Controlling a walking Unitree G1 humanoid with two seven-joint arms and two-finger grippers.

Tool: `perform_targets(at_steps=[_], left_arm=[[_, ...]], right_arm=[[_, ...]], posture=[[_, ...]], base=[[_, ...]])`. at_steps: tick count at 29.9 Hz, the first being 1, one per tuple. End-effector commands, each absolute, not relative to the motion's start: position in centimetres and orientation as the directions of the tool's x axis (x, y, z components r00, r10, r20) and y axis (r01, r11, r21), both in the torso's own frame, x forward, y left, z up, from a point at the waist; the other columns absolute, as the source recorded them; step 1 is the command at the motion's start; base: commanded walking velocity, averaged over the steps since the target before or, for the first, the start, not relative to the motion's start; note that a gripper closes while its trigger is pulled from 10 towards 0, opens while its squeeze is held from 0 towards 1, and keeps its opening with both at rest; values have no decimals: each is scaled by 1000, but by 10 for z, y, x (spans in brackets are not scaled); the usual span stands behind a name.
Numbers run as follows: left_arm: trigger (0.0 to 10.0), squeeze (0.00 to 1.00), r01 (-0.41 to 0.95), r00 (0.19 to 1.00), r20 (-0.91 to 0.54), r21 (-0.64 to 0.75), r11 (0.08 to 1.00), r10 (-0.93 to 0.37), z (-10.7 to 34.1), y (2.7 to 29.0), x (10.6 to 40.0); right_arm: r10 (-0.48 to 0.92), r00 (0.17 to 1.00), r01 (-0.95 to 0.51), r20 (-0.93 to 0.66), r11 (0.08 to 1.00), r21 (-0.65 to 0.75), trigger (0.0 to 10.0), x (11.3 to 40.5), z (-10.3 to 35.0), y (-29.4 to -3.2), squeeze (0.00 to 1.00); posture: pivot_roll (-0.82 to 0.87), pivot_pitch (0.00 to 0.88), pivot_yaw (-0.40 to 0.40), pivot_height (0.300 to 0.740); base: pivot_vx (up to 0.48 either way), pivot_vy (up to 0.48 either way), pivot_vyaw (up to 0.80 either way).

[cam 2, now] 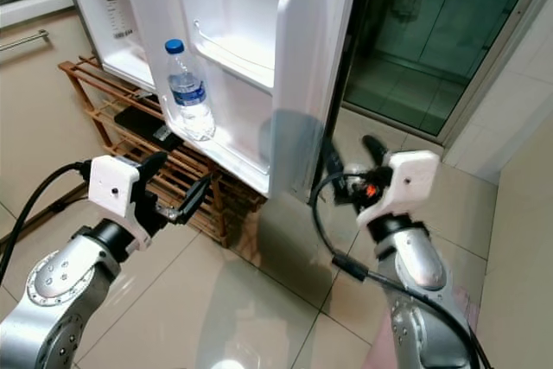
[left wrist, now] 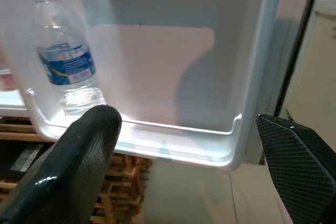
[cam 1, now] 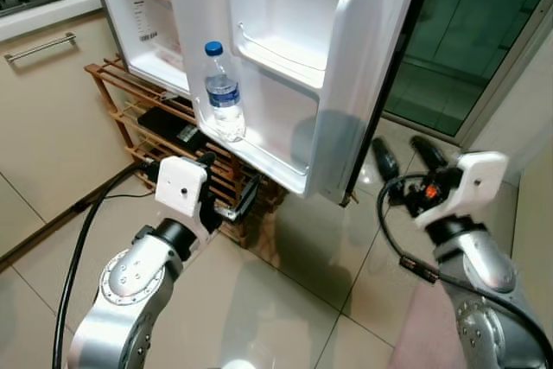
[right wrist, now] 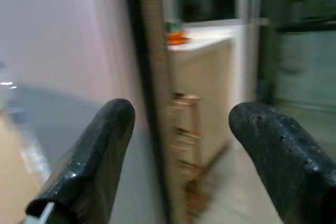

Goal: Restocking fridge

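Note:
A clear water bottle [cam 1: 223, 95] with a blue cap and blue label stands upright at the left end of the lower shelf [cam 1: 259, 155] of the open white fridge door [cam 1: 294, 66]. The bottle [left wrist: 65, 64] also appears in the left wrist view. My left gripper [cam 1: 226, 186] hangs open below that shelf, clear of the bottle, with nothing between its fingers. My right gripper [cam 1: 406, 158] is open and empty to the right of the door's outer edge [right wrist: 149, 103].
A low wooden rack [cam 1: 147, 118] stands under the fridge, just behind my left gripper. A beige cabinet with a metal handle [cam 1: 39, 47] is at the left. A black cable [cam 1: 82, 239] runs along my left arm above the glossy tile floor. A dark glass door [cam 1: 467, 41] lies at the right.

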State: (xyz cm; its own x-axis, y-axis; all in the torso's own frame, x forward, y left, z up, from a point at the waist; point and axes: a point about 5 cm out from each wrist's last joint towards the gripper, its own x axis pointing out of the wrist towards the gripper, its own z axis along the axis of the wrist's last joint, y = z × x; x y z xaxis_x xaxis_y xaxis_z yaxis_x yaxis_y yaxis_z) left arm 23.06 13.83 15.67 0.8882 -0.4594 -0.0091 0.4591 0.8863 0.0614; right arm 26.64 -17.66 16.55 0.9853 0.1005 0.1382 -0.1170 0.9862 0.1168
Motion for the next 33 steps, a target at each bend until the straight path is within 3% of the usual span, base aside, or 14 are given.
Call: perform_targets(at_steps=[1,4,5,11,16,22,26,33], left_arm=[[10000,0,496,868,-18,61,866,-496,157,135,231],[10000,0,554,833,-42,75,829,-552,155,132,228],[10000,0,577,817,-60,97,811,-573,153,132,227],[10000,0,551,834,-59,119,826,-548,155,139,228],[10000,0,522,853,-76,129,843,-516,151,149,221],[10000,0,511,860,-89,133,849,-503,149,154,218],[10000,0,512,859,-86,135,849,-504,148,152,219],[10000,0,450,892,-118,143,881,-437,139,165,217]], right_arm=[[44,995,-54,94,993,108,10000,270,160,-185,0],[41,996,-47,77,996,77,10000,282,160,-184,0],[42,998,-44,46,998,46,10000,299,159,-180,0],[-20,1000,20,-3,1000,4,10000,330,158,-177,0],[-130,991,130,16,991,-11,10000,344,170,-188,0],[-146,988,146,42,989,0,10000,346,176,-193,0],[-103,992,103,68,995,-10,10000,353,176,-191,0],[122,987,-121,103,993,-20,10000,338,177,-173,0]], posture=[[19,15,-2,740],[18,16,2,740],[18,17,4,740],[35,14,-3,740],[46,14,-12,740],[49,13,-18,740],[47,10,-14,740],[50,14,-23,740]], base=[[0,0,0],[0,0,0],[0,0,0],[0,0,0],[0,0,0],[0,0,0],[0,0,0],[0,0,0]])
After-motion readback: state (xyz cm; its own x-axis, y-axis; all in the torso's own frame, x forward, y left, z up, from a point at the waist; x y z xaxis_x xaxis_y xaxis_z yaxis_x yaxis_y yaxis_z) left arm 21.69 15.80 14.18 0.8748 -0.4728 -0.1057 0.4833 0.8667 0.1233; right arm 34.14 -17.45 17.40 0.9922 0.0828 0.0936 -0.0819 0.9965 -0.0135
